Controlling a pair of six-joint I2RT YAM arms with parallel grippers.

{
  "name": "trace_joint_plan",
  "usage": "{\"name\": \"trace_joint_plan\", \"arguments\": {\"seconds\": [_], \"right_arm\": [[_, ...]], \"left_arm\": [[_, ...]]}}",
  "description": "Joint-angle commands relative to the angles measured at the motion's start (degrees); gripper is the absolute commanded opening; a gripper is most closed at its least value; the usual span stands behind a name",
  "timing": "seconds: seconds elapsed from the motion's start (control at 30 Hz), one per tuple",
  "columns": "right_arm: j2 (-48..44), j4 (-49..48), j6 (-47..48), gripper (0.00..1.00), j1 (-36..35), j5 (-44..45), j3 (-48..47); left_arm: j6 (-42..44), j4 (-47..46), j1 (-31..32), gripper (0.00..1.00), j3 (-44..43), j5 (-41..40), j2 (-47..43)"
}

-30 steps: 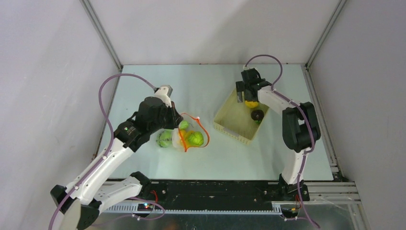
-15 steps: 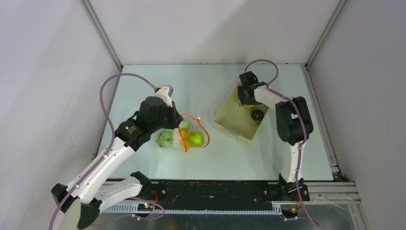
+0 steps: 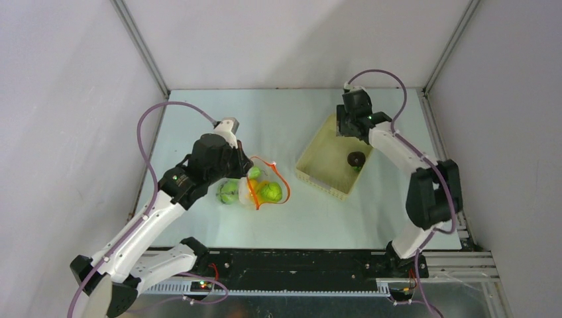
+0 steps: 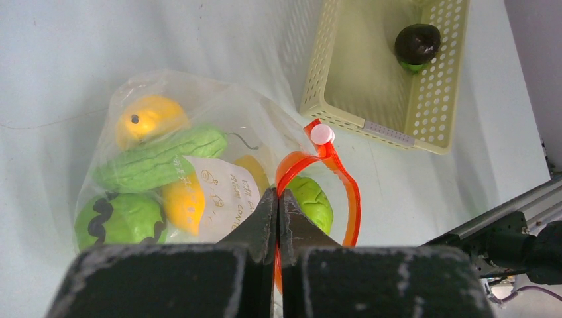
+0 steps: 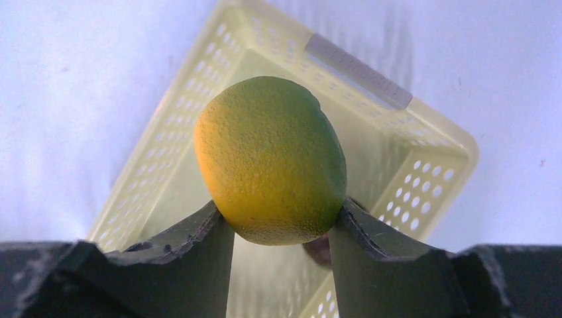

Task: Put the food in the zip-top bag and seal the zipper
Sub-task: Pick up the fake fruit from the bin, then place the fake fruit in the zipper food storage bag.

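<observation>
Gripping a fruit point(image 5: 272, 159) in right pincer point(image 5: 281, 212) above basket point(image 5: 431, 152); pinching, maybe, the zipper point(image 4: 350, 199) with left pincer point(image 4: 278, 199). Next: drop fruit into bag point(image 4: 219, 99).

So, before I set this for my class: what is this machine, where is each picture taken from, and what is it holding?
These are two robot arms bolted at the near edge of a table. One picture looks down from above; the other two come from wrist cameras. A clear zip-top bag holding toy food lies on the table, beside a pale yellow basket with one dark purple piece inside. The left fingers pinch the bag's red-orange zipper. The right fingers hold a yellow-green fruit above the basket.
</observation>
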State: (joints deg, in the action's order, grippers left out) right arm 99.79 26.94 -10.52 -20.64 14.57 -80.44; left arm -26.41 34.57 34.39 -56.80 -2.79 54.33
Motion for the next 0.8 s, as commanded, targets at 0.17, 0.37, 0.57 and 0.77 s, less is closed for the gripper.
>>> {"name": "trace_joint_plan", "arguments": {"seconds": [0.17,0.37,0.57,0.77], "right_arm": [[-22.0,-6.4,-0.6,0.43,-5.0,-12.1,11.8],[-31.6,-12.5,0.5,0.43,-11.1,-30.1,18.4],[-32.6,-17.6,0.7,0.43,-22.6,-36.8,20.9],[-28.0,-22.5,-2.4,0.43,-28.5,-34.9,20.9]], "left_arm": [[1.0,-1.6,0.2,0.00,-1.0,0.6,-1.1],[1.0,-1.6,0.3,0.00,-1.0,1.4,-0.6],[0.9,-1.8,0.2,0.00,-1.0,2.1,-0.6],[0.9,-1.9,0.2,0.00,-0.9,2.3,-0.6]]}}
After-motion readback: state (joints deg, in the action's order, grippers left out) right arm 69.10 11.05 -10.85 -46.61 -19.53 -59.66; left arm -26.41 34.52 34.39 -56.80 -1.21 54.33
